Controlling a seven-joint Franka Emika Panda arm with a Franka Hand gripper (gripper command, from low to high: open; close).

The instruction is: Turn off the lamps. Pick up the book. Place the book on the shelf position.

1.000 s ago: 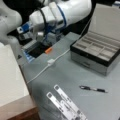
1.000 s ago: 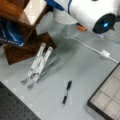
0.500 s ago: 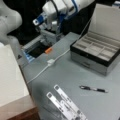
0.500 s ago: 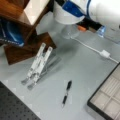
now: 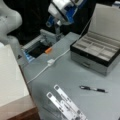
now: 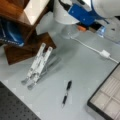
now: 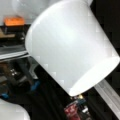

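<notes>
Looks like a robotics lab: a grey tabletop [image 5: 75,75] is sitting on a perforated optical breadboard [image 6: 15,105], with aluminium framing [image 5: 37,41] running behind.

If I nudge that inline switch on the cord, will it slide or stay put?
The switch looks small and light, so it would probably slide on the smooth grey table. Its thin white cord lies slack and would likely drag along. The pincer is in view.

The arm [image 5: 65,10] is glossy white, rounded, with blue panels at its joints.
</notes>
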